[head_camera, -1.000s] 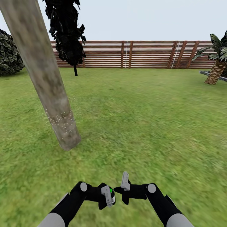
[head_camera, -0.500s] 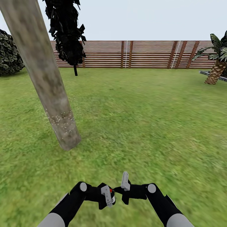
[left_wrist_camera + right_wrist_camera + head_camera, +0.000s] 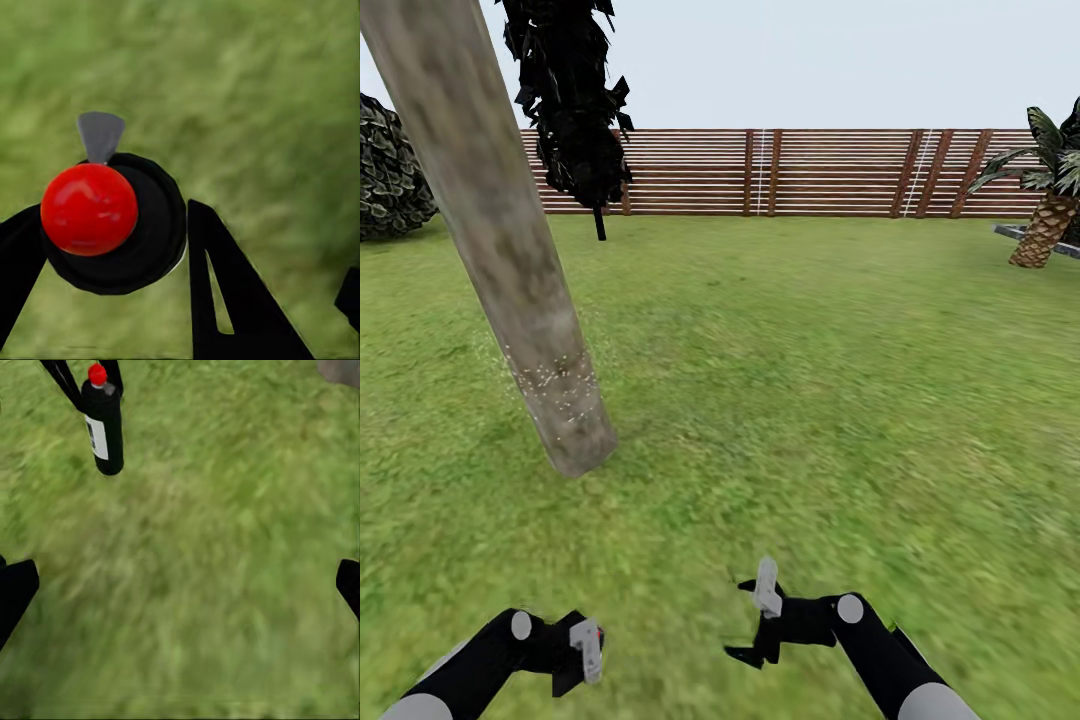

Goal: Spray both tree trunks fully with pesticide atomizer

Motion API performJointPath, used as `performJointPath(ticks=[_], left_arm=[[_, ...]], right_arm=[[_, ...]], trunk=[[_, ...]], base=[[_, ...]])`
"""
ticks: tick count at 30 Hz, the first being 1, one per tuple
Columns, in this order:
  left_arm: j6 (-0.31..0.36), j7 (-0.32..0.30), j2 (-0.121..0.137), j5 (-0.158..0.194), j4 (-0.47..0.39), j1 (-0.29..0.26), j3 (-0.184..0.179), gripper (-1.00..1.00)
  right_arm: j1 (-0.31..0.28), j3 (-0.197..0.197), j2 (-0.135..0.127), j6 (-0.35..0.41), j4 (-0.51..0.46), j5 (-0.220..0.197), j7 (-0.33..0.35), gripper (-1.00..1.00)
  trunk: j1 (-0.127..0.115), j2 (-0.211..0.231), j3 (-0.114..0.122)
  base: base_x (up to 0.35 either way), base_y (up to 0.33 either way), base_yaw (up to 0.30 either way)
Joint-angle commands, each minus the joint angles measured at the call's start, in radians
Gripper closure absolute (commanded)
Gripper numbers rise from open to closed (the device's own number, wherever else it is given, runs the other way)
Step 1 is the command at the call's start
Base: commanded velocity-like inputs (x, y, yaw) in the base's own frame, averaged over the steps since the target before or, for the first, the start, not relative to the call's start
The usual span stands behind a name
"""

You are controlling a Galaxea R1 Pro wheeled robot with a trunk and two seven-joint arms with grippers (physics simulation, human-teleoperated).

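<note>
Now your left gripper sits low at the left of the head view, its fingers closed around the atomizer. From the right wrist camera the atomizer is a black bottle with a white label and a red cap, held at the neck with its body hanging free over the grass. The left wrist camera looks straight down its long axis onto the red cap, with the grey nozzle tip sticking out to one side. Which way that nozzle faces relative to the trunk you cannot tell.

Your right gripper is empty, its fingers spread wide over the grass.

Since half a second ago your left arm has swung outward and down, so the two grippers, then nearly touching, are now well apart. The right gripper has dropped slightly. The trunk stands ahead to the left, with white specks near its base, as before. The fence closes the lawn behind.
</note>
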Motion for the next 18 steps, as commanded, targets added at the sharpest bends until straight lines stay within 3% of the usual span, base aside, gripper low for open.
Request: performJointPath(ticks=[1, 2, 3, 5, 7, 8, 9, 10, 11, 13, 15, 18], left_arm=[[-0.005, 0.044, 0.004, 0.002, 0.026, 0.0, -0.001, 1.0], [-0.004, 0.108, 0.005, 0.014, 0.06, 0.001, 0.009, 1.0], [-0.005, 0.206, 0.003, 0.052, 0.108, 0.001, 0.048, 1.0], [-0.018, 0.407, -0.005, 0.167, 0.228, 0.001, 0.154, 1.0], [-0.132, 0.571, -0.006, 0.318, 0.342, 0.001, 0.234, 1.0], [-0.212, 0.634, -0.006, 0.412, 0.4, 0.01, 0.258, 1.0], [-0.274, 0.683, -0.006, 0.499, 0.438, 0.026, 0.271, 1.0], [-0.314, 0.717, -0.007, 0.574, 0.458, 0.046, 0.277, 1.0], [-0.336, 0.739, -0.006, 0.636, 0.468, 0.065, 0.281, 1.0], [-0.356, 0.758, -0.001, 0.723, 0.475, 0.089, 0.285, 1.0], [-0.36, 0.761, -0.004, 0.745, 0.475, 0.095, 0.284, 1.0], [-0.362, 0.761, -0.005, 0.742, 0.476, 0.098, 0.28, 1.0]], right_arm=[[0.0, -0.004, -0.016, -0.008, 0.056, 0.006, -0.029, -1.0], [0.001, -0.006, -0.031, -0.009, 0.118, 0.004, -0.087, -1.0], [0.002, -0.007, -0.047, -0.01, 0.198, 0.001, -0.186, -1.0], [0.003, -0.01, -0.063, -0.014, 0.355, -0.004, -0.442, -1.0], [0.004, -0.01, -0.06, -0.031, 0.468, -0.008, -0.75, -1.0], [0.005, -0.01, -0.058, -0.069, 0.499, -0.01, -0.891, -1.0], [0.009, -0.01, -0.056, -0.117, 0.516, -0.031, -0.999, -1.0], [0.025, -0.011, -0.054, -0.172, 0.529, -0.086, -1.073, -1.0], [0.048, -0.011, -0.053, -0.227, 0.541, -0.173, -1.113, -1.0], [0.079, -0.006, -0.059, -0.319, 0.553, -0.366, -1.14, -1.0], [0.086, -0.003, -0.057, -0.342, 0.557, -0.421, -1.143, -1.0], [0.088, -0.005, -0.05, -0.349, 0.557, -0.44, -1.151, -1.0]], trunk=[[0.0, 0.0, -0.001], [0.0, 0.0, -0.001], [0.0, 0.0, -0.001], [0.0, 0.0, -0.001], [0.0, 0.0, -0.001], [0.0, 0.0, -0.001], [0.0, 0.0, -0.001], [0.0, 0.0, -0.001], [0.0, 0.0, -0.001], [0.0, 0.0, -0.001], [0.0, 0.0, -0.001], [0.0, 0.0, -0.001]], base=[[0.0, 0.0, 0.0], [0.0, 0.0, 0.0], [0.0, 0.0, 0.0], [0.0, 0.0, 0.0], [0.0, 0.0, 0.0], [0.0, 0.0, 0.0], [0.0, 0.0, 0.0], [0.0, 0.0, 0.0], [0.0, 0.0, 0.0], [0.0, 0.0, 0.0], [0.0, 0.0, 0.0], [0.0, 0.0, 0.0]])
